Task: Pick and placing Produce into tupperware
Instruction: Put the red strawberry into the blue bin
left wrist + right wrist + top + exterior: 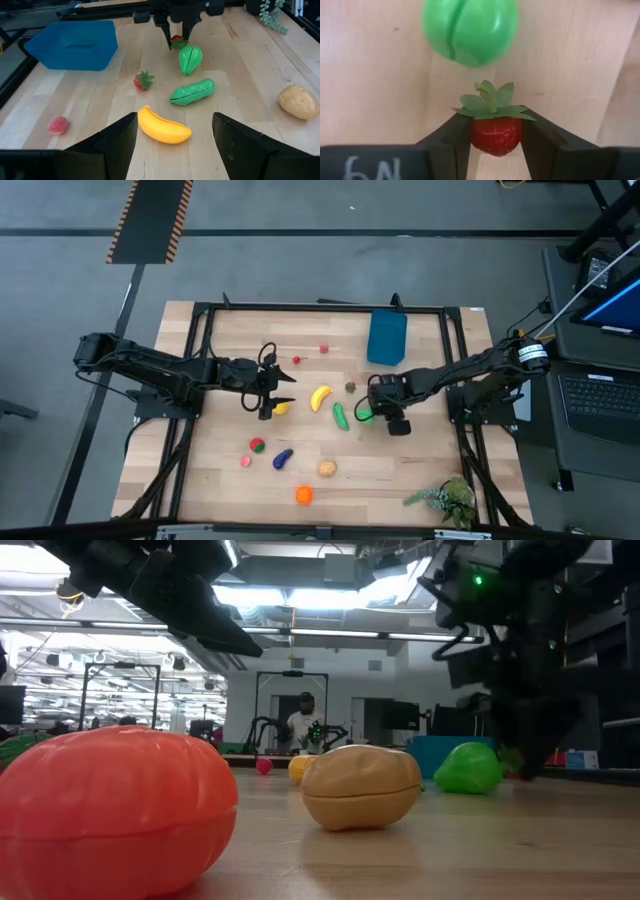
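My right gripper (496, 125) points down near the table's middle right (375, 412), shut on a small red strawberry (496, 134) with a green leafy cap. A green fruit (469, 30) lies just beside it. The blue tupperware (387, 337) stands at the far side. A yellow banana (162, 125), a green cucumber (192, 92) and a second strawberry (143, 80) lie between the two arms. My left gripper (175, 117) hangs open above the table at middle left (280, 395), with the banana ahead of it. My right gripper pinches the strawberry's red sides (475, 132), just below the leafy cap, between its two fingers. The fingers come from above, pointing down. Whether the berry is clear of the table, I cannot tell.
Near the front lie a potato (327, 468), a purple eggplant (283, 459), an orange piece (303, 495) and small red and pink pieces (257, 445). A leafy sprig (445, 500) sits at the front right corner. A black frame (300, 308) borders the table.
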